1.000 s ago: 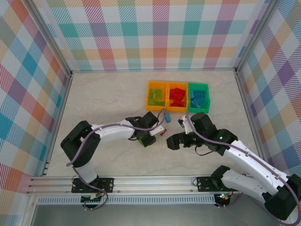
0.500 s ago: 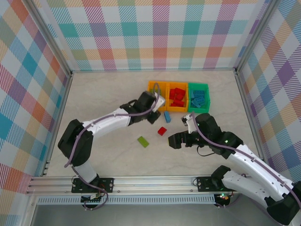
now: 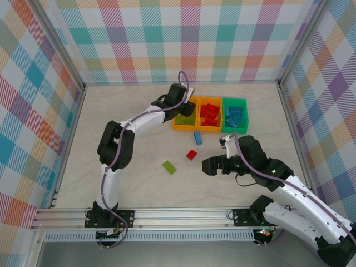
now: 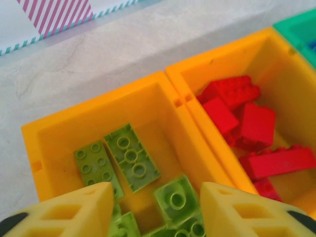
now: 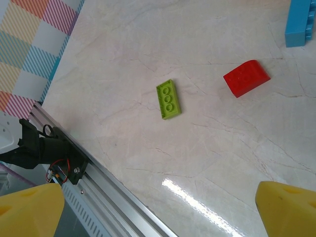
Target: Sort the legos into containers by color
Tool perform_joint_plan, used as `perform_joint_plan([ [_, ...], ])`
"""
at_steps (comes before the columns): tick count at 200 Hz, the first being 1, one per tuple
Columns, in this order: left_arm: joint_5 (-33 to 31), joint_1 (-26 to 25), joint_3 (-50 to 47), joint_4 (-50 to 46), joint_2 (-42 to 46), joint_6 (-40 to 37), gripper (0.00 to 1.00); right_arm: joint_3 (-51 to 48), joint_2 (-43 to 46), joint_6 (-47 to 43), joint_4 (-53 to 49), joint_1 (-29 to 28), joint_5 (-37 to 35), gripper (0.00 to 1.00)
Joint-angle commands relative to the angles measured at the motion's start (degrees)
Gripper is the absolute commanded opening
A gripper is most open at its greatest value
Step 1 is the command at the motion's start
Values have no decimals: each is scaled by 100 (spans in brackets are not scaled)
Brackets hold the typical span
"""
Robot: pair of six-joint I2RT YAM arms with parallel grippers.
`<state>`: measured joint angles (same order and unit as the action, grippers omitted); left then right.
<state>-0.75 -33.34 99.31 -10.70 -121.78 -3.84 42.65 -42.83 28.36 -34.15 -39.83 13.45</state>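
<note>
While left gripper (image 4: pixel 155 207) and right gripper (image 5: pixel 158 207) gape empty, pinch the green lego (image 5: pixel 168 99) across its 2 long sides: likely light, stiff.

The left gripper (image 4: pixel 157 210) hangs spread over the left bin of the containers (image 3: pixel 209 129), and its arm bars the table (image 3: pixel 122 128) to their left. In front of them lie the blue lego (image 3: pixel 197 137), red lego (image 3: pixel 192 154) and green lego (image 3: pixel 169 167), with the right gripper (image 3: pixel 214 165) near. Their right side lies open.
</note>
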Motion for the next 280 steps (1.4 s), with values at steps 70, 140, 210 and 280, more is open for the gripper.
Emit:
perform_joint_plan([
  [70,-638,-548,-3311,346,3400,2702,54,-272,-410,-50,567,-7,-145,100],
  [140,-3063,-2212,-5123,-2260,5631,6519,63,-485,-816,-381,1160,3,-76,100],
  [210,-1923,-2510,-5300,-1936,4482,8610,85,-559,-842,-480,1184,2,-23,100],
  [280,-1656,-2376,-4737,-1528,3270,7996,81,-785,-351,-388,1040,15,-194,100],
])
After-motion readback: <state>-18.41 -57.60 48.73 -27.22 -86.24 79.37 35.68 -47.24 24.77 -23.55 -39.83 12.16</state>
